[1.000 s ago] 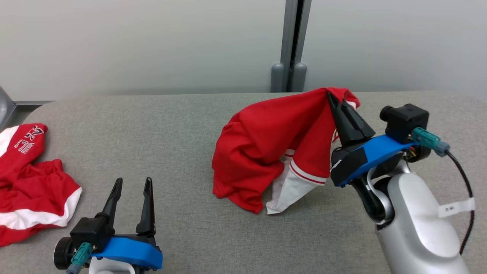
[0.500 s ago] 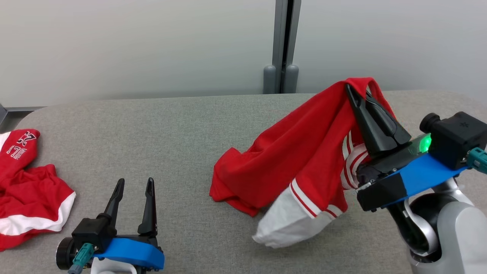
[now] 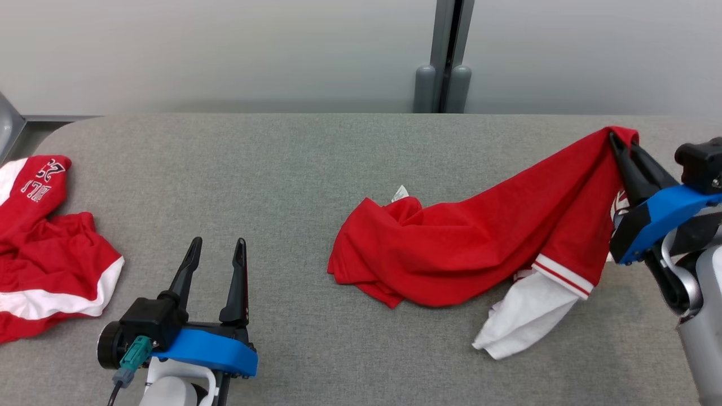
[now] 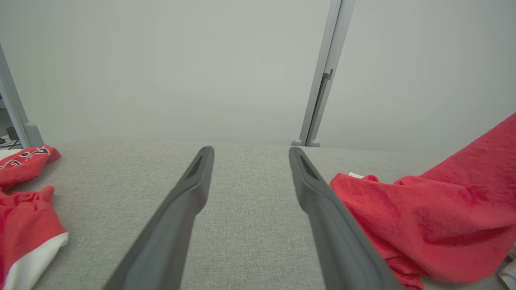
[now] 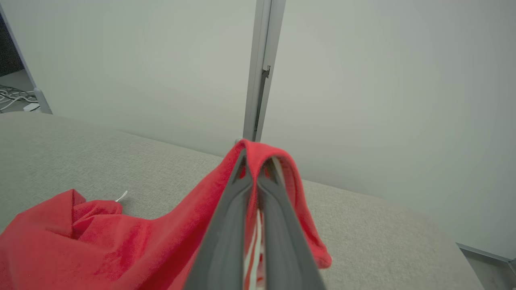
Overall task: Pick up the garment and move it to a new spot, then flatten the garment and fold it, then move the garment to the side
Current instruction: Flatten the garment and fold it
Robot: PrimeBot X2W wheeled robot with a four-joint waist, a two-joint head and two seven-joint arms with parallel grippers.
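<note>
Hanging near the tabletop's point(image 3: 282, 169) right edge, the right pincer point(image 3: 615, 140) is clamping the garment point(image 3: 474, 242); the left pincer point(image 3: 219, 243) is standing wide.

Upside down on left shirt point(image 3: 51, 259), white-edged print: seemingly "22", with smaller letters beside, unreadable. Tag point(image 3: 400, 193) on middle garment point(image 3: 479, 237): too small to read.

Red, white-sleeved garment point(image 3: 479, 242) lies stretched, its right end raised.

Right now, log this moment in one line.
right gripper: shut on red garment, one end lifted | left gripper: open, empty | other end: on table
</note>
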